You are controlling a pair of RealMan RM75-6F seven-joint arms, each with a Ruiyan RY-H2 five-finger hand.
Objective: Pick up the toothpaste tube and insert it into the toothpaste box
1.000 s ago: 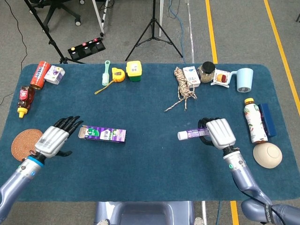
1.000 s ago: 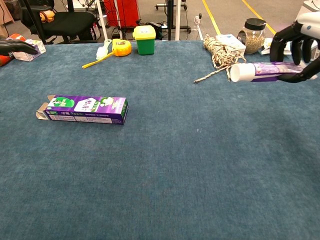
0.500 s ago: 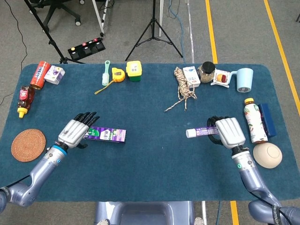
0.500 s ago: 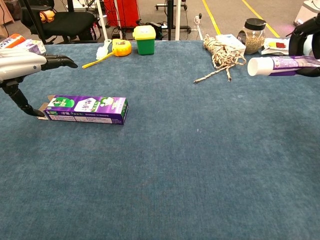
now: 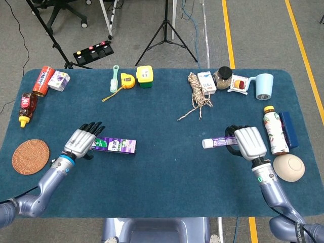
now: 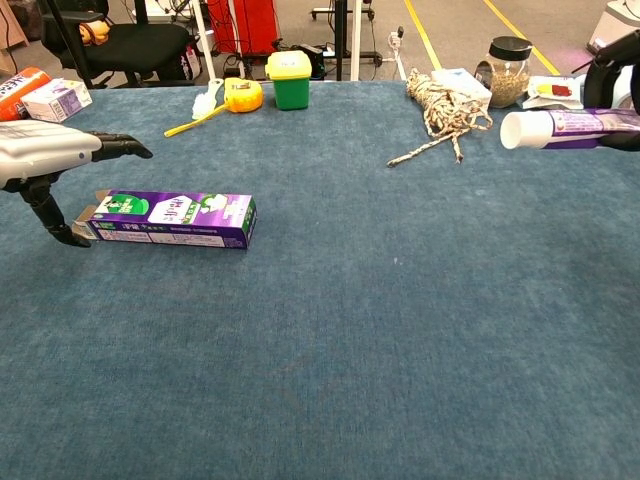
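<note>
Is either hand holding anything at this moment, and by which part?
The right hand grips the toothpaste tube by its tail end, cap pointing left. The left hand holds nothing; it is at the open end of the box.

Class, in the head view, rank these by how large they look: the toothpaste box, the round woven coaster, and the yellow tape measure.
1. Woven coaster and toothpaste box: too alike in extent to rank.
2. Yellow tape measure, smallest, though farther from the camera.
</note>
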